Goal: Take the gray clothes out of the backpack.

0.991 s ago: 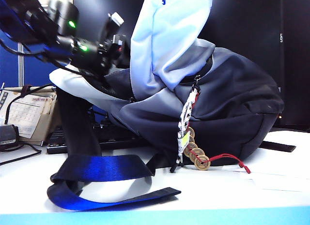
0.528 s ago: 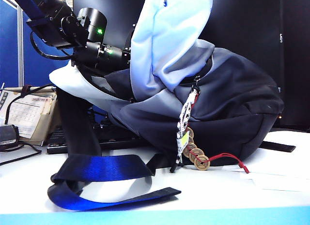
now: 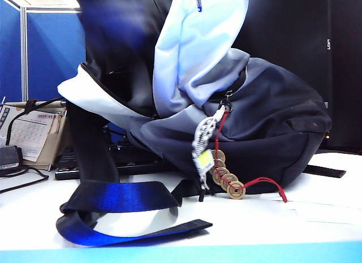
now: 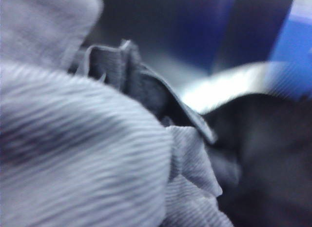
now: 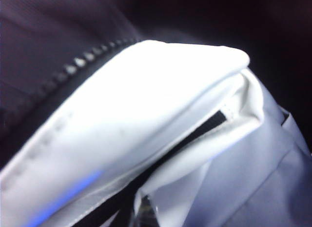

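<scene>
The backpack (image 3: pixel 271 121) lies on the white table, its blue-black strap (image 3: pixel 119 198) and brass coins (image 3: pixel 229 181) in front. Its pale upper panel (image 3: pixel 198 48) is held up past the top of the exterior view. My right gripper (image 5: pixel 146 213) is shut on that panel (image 5: pixel 146 105) beside the zipper. A dark blurred mass of gray clothes (image 3: pixel 121 42) rises above the backpack's open mouth. In the left wrist view ribbed gray clothes (image 4: pixel 73 154) fill the picture and hide my left gripper, which is shut on them.
A desk calendar (image 3: pixel 31 136) and a keyboard (image 3: pixel 85 167) sit at the left behind the strap. A blue partition (image 3: pixel 51 54) and a dark screen (image 3: pixel 294 37) stand behind. White paper (image 3: pixel 317 209) lies on the table at the right.
My left arm was at the backpack's mouth; it has pulled up and back and now shows only as a dark blur with cloth. The white tag has swung left.
</scene>
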`<state>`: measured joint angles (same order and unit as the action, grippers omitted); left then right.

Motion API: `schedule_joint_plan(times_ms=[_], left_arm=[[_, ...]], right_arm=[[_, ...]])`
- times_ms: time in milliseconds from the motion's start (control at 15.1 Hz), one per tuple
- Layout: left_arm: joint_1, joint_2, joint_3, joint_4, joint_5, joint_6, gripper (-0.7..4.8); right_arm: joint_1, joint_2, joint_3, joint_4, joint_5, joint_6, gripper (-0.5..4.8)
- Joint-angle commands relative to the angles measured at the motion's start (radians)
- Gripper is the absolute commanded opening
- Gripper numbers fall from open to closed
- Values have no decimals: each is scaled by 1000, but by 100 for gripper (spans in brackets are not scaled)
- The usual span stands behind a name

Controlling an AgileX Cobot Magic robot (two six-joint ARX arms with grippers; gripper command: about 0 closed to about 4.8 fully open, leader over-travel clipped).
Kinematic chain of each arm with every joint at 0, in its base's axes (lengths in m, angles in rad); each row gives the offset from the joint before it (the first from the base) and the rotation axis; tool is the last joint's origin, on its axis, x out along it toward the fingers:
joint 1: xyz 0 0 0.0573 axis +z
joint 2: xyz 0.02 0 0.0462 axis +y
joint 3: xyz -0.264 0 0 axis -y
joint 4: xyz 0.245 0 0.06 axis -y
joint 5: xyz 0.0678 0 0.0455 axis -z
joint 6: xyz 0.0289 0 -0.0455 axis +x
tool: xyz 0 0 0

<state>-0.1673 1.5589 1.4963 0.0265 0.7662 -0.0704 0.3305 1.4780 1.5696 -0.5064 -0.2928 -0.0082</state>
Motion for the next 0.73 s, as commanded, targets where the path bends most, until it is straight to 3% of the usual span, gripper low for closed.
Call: schedule_joint_plan(times_ms=[66,198,330,462,528,726], left_arm=[[95,-205,4,-105,0,-9,-6],[182,-346,4,-217,-38,-1,-6],[258,-457,4,-377,-127,92,-6],[295,-572,4,-598,-355,243,-6],[295,-604,4,-665,-460,296,-6],[296,-610,-2,-784,-824,364,-6]], right_arm=[[5,44,3,89,-36,49,-1],[28,138,4,253,-240,167,-1],[61,212,4,362,-249,203,19],[95,282,4,484,-294,345,409],[102,290,4,539,-341,412,472],[111,273,4,781,-547,594,472]])
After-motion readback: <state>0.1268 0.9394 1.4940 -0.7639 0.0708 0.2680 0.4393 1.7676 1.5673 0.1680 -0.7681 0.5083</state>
